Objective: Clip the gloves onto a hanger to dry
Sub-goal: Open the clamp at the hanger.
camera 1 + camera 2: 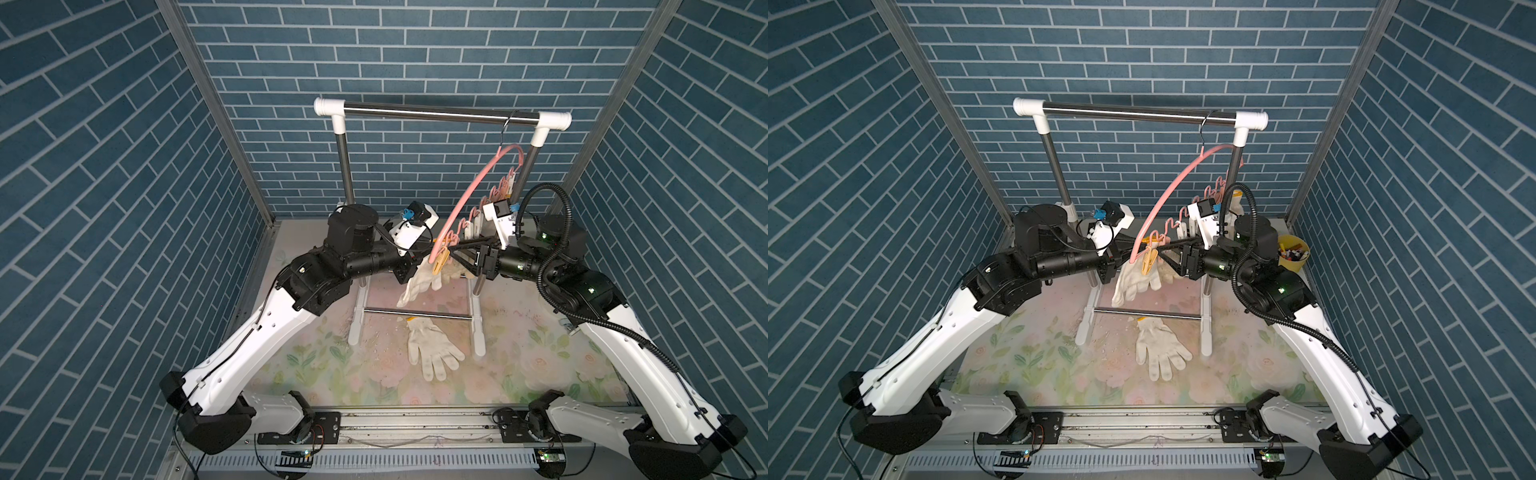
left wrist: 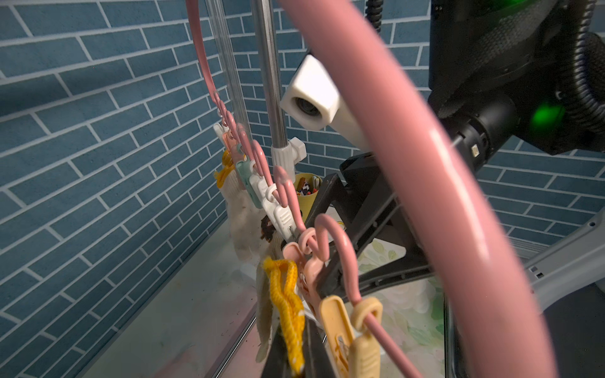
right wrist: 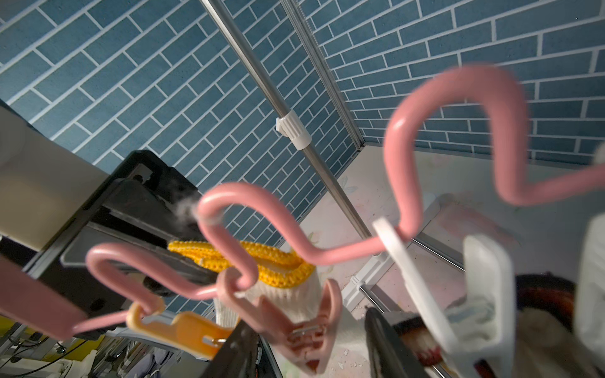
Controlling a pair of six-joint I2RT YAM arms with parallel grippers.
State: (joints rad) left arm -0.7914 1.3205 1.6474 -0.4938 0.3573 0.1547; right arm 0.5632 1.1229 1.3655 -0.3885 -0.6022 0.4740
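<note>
The next move turns on the pink clip [image 3: 294, 330] on the hanger [image 1: 469, 195]. The right gripper [image 3: 307, 322] straddles it, jaws apart with a gap on one side, so the clip does not look squeezed yet. The left gripper [image 2: 294, 340] is pressed together on the yellow cuff of the held glove [image 1: 417, 282], just beside the clip on the left arm's side. The glove's long axis hangs straight down, fingers lowest. Probably the clip must open and the cuff go into its lower mouth. Below the clip, toward the robot's base, a loose glove [image 1: 432, 353] lies flat on the floral table cover [image 1: 540, 374]. Further along from the clip, other gloves [image 2: 239, 222] hang clipped. The steel rack [image 1: 436, 113] and blue brick walls [image 1: 104, 166] leave little room.
</note>
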